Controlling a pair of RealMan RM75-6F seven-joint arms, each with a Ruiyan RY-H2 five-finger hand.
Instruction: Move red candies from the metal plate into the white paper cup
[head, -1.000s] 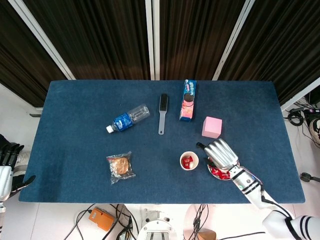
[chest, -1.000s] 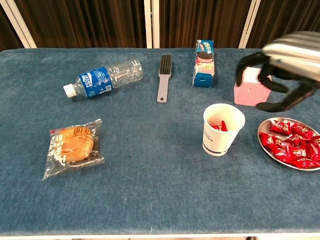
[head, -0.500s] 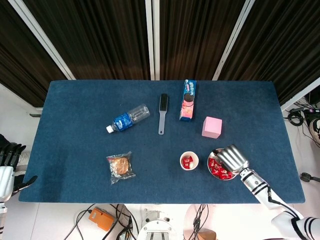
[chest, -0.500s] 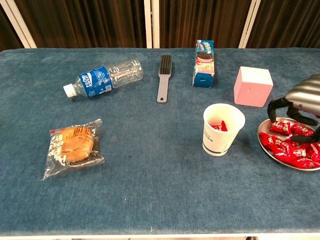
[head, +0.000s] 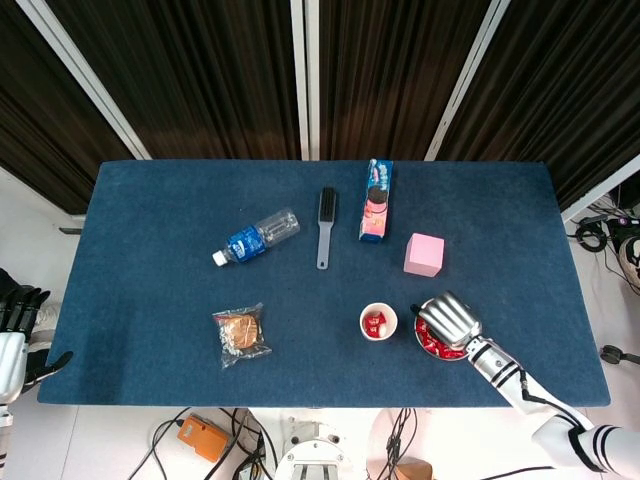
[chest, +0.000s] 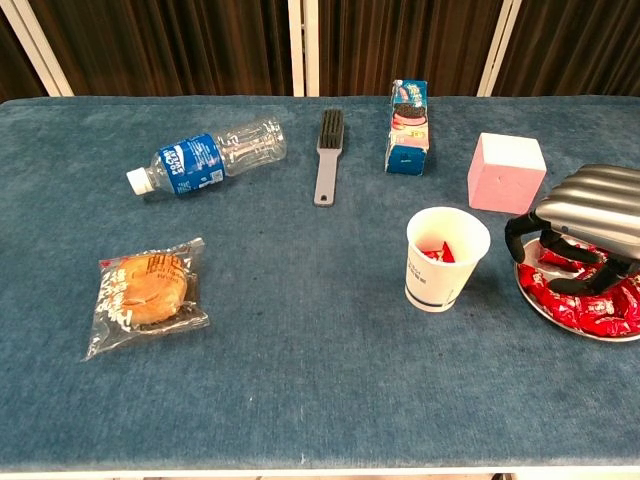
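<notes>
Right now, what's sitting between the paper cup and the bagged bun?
Nothing: in the chest view, only bare blue tabletop runs from the white paper cup to the bagged bun. The head view agrees.

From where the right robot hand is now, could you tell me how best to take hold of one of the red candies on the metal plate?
Probably from above, pinching one wrapped red candy near the cup-side edge of the pile. The candies lie flat and heaped in the shallow metal plate, whose rim blocks a sideways approach. The right robot hand is down at the plate, fingers on the candies, beside the white paper cup.
</notes>
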